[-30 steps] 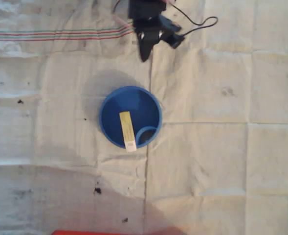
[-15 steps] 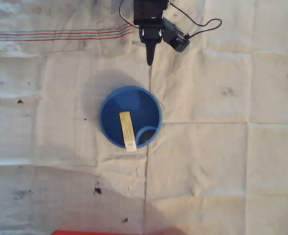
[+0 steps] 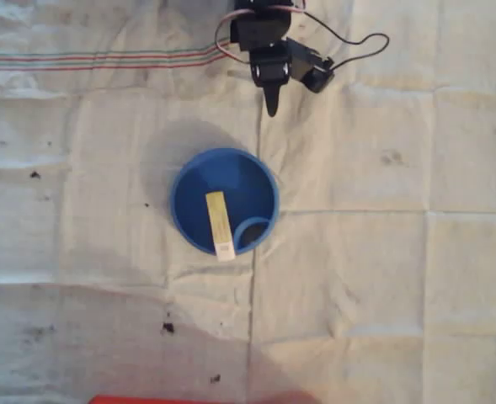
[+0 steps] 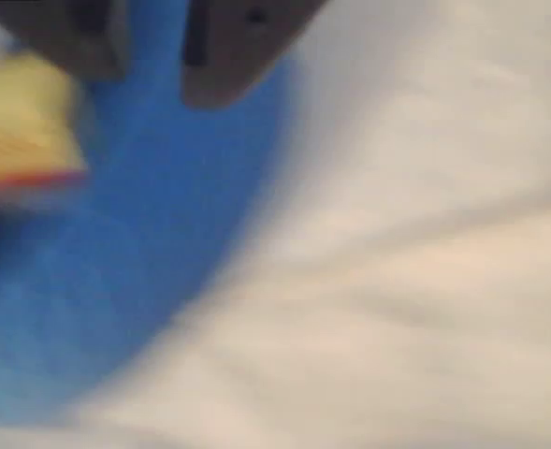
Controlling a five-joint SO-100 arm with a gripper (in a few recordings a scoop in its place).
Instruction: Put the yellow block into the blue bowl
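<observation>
**Yellow block resting in blue bowl, gripper well apart**

Overhead view: blue bowl (image 3: pixel 224 202) near centre of the cloth-covered counter (image 3: pixel 399 278). Inside it, yellow block (image 3: pixel 219 225), lying lengthwise from the middle toward 6 o'clock, whitish end propped on the bowl's rim at 6 o'clock. Small lighter-blue ring (image 3: pixel 252 229) just beside the block, at about 4 o'clock inside the bowl.

Gripper (image 3: pixel 271 103) at 12 o'clock from the bowl, well apart from it, tips pointing toward 6 o'clock, drawn to a single point, apparently closed and holding nothing. Black cable (image 3: pixel 354 42) looping off at 2 o'clock.

Wrist view, heavily blurred: dark fingers (image 4: pixel 228 47) at 12 o'clock, blue bowl surface at 9 o'clock, a yellow patch at 10 o'clock, pale cloth across the right.
</observation>
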